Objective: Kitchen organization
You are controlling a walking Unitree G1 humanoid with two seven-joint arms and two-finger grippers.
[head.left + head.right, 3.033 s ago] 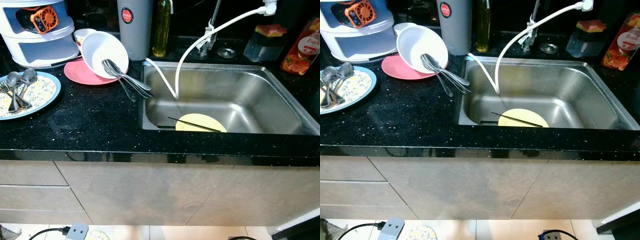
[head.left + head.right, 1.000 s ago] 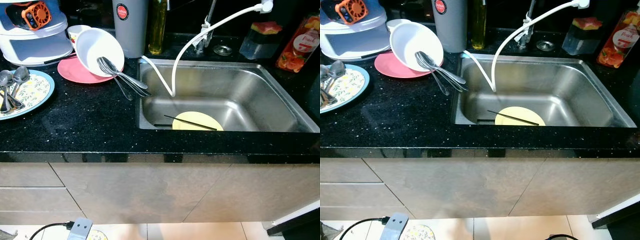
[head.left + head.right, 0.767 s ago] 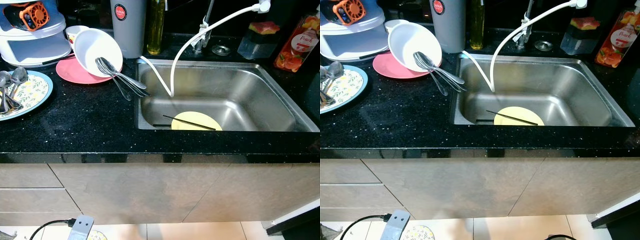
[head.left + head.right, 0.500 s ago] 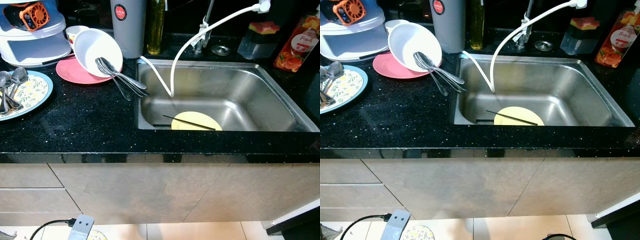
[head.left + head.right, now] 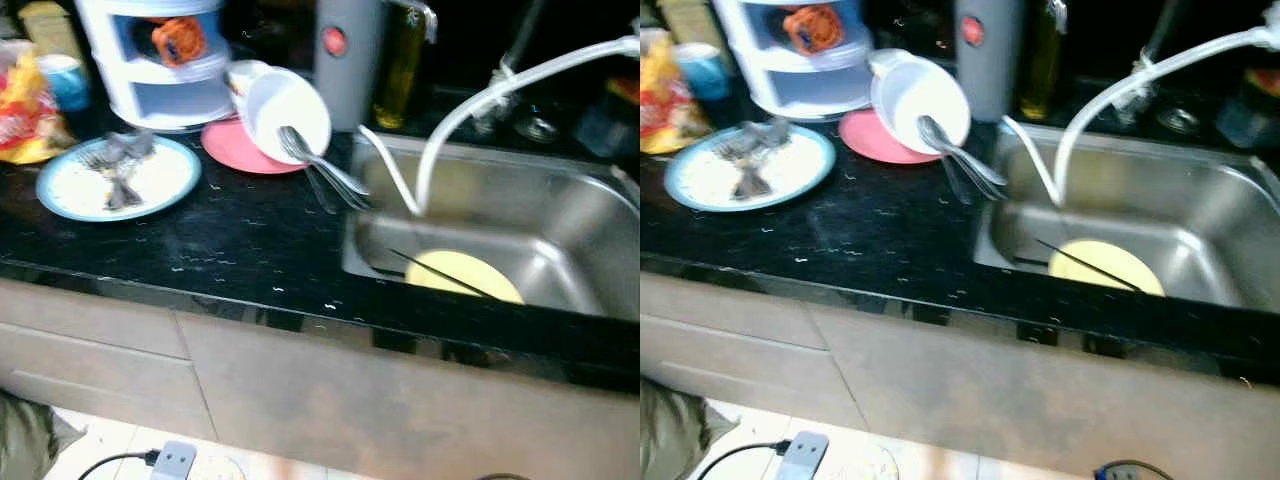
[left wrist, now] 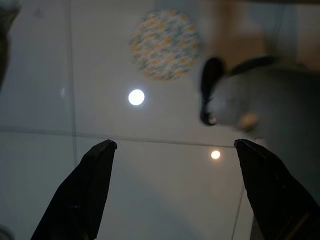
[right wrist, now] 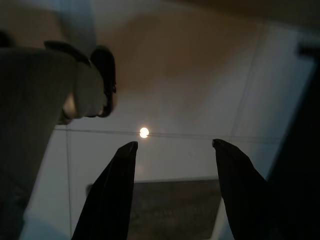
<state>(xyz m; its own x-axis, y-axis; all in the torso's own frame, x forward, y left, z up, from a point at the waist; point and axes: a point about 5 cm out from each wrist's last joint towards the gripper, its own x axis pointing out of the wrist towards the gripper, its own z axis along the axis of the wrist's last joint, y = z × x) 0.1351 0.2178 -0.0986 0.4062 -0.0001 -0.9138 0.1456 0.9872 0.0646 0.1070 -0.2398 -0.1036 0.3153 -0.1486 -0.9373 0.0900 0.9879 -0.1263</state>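
A steel sink (image 5: 575, 215) is set into the black counter (image 5: 230, 250). In it lies a yellow plate (image 5: 462, 275) with a thin black stick (image 5: 440, 272) across it. At the sink's left corner a white bowl (image 5: 290, 112) leans tilted on a pink plate (image 5: 232, 150), and several pieces of silver cutlery (image 5: 325, 170) reach from it toward the sink. Farther left, a blue-rimmed plate (image 5: 115, 180) carries more cutlery. My left gripper (image 6: 174, 150) and right gripper (image 7: 175, 145) hang open over the tiled floor, holding nothing.
A white hose (image 5: 470, 110) curves down into the sink. At the back stand a white tiered container (image 5: 160, 60), a grey canister (image 5: 345, 55) and an oil bottle (image 5: 400, 65). A yellow bag (image 5: 25, 105) lies far left. A round patterned disc (image 6: 165, 45) lies on the floor.
The camera has swung left and the picture is blurred: the sink sits farther right, and the yellow bag has come into view. Nothing on the counter has moved.
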